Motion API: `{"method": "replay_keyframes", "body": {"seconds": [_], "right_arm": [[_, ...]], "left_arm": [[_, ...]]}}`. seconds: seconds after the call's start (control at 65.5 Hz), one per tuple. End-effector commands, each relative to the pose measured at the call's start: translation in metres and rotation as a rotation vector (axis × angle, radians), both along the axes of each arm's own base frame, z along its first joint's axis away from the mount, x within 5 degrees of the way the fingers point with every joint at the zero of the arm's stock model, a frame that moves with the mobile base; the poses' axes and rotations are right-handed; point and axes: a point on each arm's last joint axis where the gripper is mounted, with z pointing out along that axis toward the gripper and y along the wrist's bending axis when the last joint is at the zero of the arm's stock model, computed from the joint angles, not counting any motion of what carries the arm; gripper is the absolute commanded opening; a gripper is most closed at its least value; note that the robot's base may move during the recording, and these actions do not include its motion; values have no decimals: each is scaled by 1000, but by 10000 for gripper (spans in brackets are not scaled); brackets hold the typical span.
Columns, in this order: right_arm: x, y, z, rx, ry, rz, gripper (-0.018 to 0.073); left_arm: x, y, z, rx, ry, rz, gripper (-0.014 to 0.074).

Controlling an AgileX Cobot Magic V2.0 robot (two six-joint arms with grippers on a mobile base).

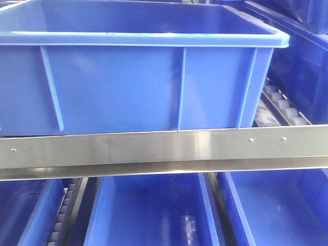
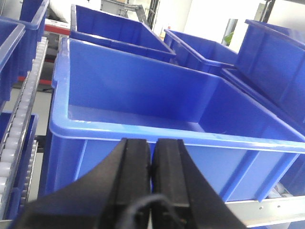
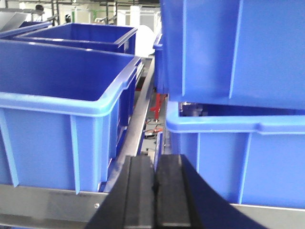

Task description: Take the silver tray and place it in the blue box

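Standing by the rack: the big wide blue plastic crate with the lipped rim and vertical ribs [image 1: 138, 87] fills the top half of the front view, sitting right behind a brushed steel rail [image 1: 164, 148] that runs across the middle. Below the rail there are narrower blue bins [image 1: 148, 210], and a strip of grey rollers [image 1: 284, 107] shows at the right edge.

In the left wrist view the same crate [image 2: 157, 95] sits centre frame with nothing visible on the bit of floor you can see. The left gripper [image 2: 151, 164] at the bottom is clenched, black fingers [image 2: 136, 162] pressed together with nothing between them.

Right wrist view: the crate [image 3: 57, 95] is at the left, stacked blue crates [image 3: 238, 95] at the right. The right gripper [image 3: 154, 181], bottom centre, is pinched closed too, holding nothing.

Can't spot the silver tray in any view.
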Motion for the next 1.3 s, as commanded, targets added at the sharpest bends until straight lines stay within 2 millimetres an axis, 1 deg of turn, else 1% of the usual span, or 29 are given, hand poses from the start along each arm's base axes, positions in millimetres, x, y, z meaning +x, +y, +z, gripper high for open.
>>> {"method": "replay_keyframes", "body": {"seconds": [0.0, 0.199, 0.306, 1.161, 1.283], "right_arm": [[-5, -2, 15, -4, -128, -24, 58], [-5, -2, 16, 53, -138, -21, 58], [-4, -2, 14, 40, -118, -23, 58], [-4, -2, 14, 40, -118, -23, 58], [-4, -2, 14, 40, -118, -23, 58]], "left_arm": [[-2, 0, 17, -45, -97, -9, -6], [-2, 0, 17, -45, -97, -9, -6], [-2, 0, 17, -45, -97, -9, -6], [-2, 0, 17, -44, -95, -8, -6], [-1, 1, 12, 50, -112, 32, -6]]}}
